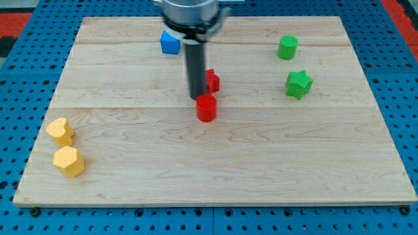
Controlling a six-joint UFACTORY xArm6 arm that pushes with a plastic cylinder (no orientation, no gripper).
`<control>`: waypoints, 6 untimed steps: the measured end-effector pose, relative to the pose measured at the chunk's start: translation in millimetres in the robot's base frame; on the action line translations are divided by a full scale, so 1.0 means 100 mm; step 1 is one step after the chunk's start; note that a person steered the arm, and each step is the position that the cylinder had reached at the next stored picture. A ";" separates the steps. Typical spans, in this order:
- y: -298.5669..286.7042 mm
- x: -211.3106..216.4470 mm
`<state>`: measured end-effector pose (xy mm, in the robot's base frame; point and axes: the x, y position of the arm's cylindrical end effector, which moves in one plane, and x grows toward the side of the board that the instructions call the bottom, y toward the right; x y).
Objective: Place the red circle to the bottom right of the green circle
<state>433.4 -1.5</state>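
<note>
my tip (197, 98) touching red circle (206, 108), no pincer, green circle (287, 47) well apart

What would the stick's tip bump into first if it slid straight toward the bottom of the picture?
My tip would probably meet the red circle first: it sits right below, slightly to the view's right, seemingly already touching. Depth is hard to judge.
</note>
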 end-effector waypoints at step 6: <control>1.00 1.29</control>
<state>562.7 98.6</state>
